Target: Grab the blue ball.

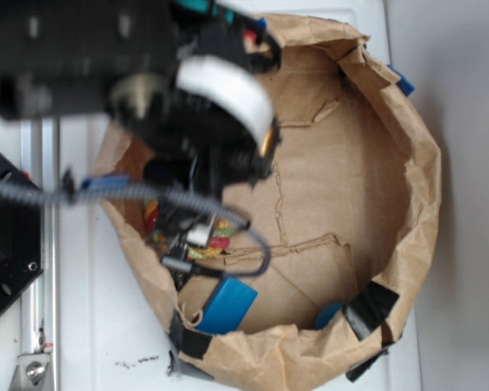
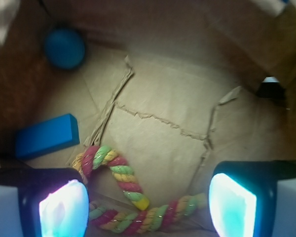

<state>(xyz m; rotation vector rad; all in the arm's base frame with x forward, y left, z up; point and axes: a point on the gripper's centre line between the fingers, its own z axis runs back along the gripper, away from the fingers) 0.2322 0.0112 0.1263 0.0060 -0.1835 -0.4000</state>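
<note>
Gripper (image 2: 148, 202) spread wide, empty, over a rope (image 2: 123, 197) on the paper bin (image 1: 407, 204) floor, ball (image 2: 64, 48) by the far wall, apart, block (image 2: 47, 136) seemingly between them, leftward

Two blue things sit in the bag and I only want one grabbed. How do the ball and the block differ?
The ball is round; the block is a flat-sided rectangle. The ball looks smaller than the block. The ball sits by the far paper wall; the block lies nearer the claw, beside the rope. Both are plain bright blue, resting untouched on the bag floor.
</note>
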